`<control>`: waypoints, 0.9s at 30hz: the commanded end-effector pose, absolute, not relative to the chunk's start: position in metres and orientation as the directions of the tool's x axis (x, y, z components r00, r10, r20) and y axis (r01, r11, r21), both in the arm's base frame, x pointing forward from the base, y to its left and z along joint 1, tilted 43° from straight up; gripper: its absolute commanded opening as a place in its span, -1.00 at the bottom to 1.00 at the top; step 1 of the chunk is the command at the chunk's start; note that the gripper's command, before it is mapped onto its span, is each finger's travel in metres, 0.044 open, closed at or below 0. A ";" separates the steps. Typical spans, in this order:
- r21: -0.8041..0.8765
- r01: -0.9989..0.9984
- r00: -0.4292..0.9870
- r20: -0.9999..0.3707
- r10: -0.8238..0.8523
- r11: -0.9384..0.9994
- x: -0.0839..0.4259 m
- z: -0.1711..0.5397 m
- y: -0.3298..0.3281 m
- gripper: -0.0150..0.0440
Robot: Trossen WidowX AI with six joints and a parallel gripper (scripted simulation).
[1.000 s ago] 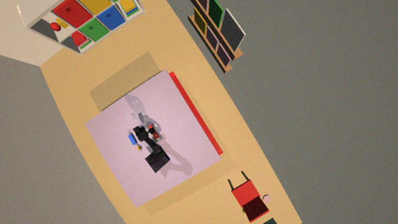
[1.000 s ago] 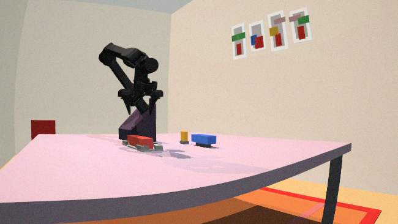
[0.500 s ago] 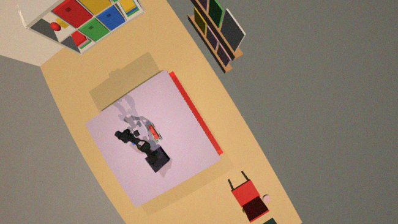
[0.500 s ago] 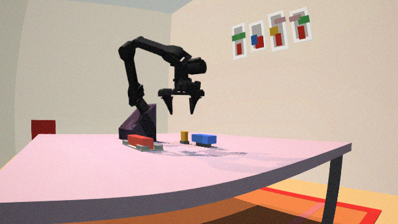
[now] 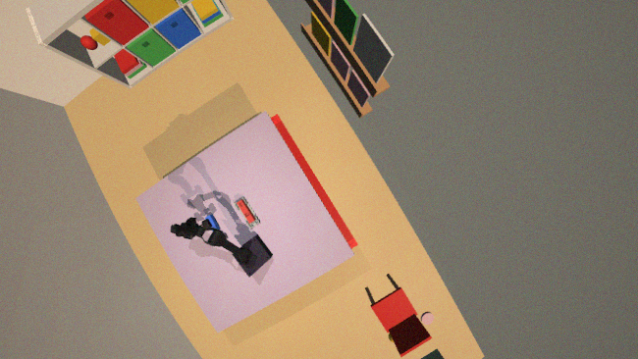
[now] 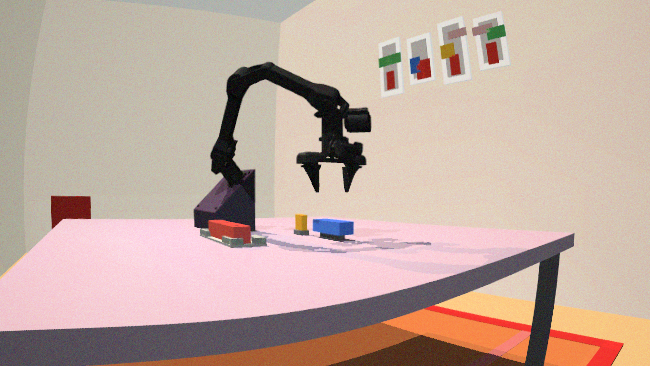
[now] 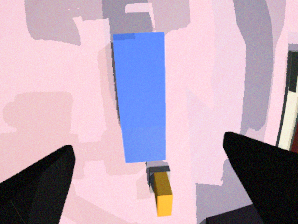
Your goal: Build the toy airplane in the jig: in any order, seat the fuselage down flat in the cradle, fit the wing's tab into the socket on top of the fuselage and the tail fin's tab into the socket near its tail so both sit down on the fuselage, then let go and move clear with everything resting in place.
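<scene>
Spreading pink tabletop (image 5: 294, 221) (image 6: 150, 285) (image 7: 200, 55), pale walls (image 5: 34, 74) (image 6: 450, 155), tan floor (image 5: 304, 324) (image 6: 620, 326)

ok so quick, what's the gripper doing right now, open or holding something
Gripper: open, holding nothing, above the blue block.

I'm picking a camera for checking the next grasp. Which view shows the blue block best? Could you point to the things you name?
The wrist view: the blue block's (image 5: 212, 222) (image 6: 332, 227) (image 7: 142, 97) whole top shows, large and uncovered. The exterior shows it small, side-on, above a dark stand; the top view shows it tiny, beside the arm.
</scene>
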State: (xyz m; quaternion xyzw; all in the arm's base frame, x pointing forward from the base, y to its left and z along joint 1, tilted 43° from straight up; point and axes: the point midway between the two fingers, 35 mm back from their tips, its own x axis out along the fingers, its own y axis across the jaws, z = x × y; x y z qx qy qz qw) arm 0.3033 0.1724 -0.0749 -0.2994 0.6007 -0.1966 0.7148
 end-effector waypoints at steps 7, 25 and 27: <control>-0.664 -0.072 0.198 -0.741 -0.642 0.744 0.312 -0.106 0.146 1.00; -0.665 -0.071 0.198 -0.740 -0.642 0.744 0.320 -0.131 0.124 1.00; -0.665 -0.071 0.198 -0.740 -0.643 0.744 0.320 -0.134 0.122 1.00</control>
